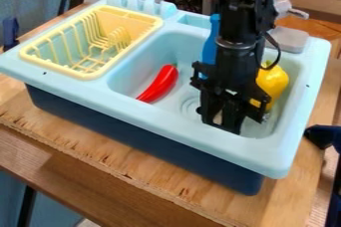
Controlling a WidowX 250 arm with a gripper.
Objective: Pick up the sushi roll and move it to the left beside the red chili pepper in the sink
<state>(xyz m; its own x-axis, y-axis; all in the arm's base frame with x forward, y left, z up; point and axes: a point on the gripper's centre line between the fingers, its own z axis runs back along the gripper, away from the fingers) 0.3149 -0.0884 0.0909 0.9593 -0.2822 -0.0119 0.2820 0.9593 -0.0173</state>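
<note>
In smooth-walled sink (160, 117) | pincer (220, 121), cannot tell if clenched | near bulbous yellow pepper (274, 80)

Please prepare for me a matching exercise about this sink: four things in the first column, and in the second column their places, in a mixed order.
Things:
1. long red toy pepper
2. rounded yellow toy pepper
3. pale yellow plastic dish rack
4. black metal pincer

Places, as seen in the picture:
A. in the basin, partly hidden behind the arm
B. beside the basin, on the left part of the light blue plastic sink
C. over the basin, between the peppers
D. in the basin's left half

Right pairs: 1-D, 2-A, 3-B, 4-C
</note>
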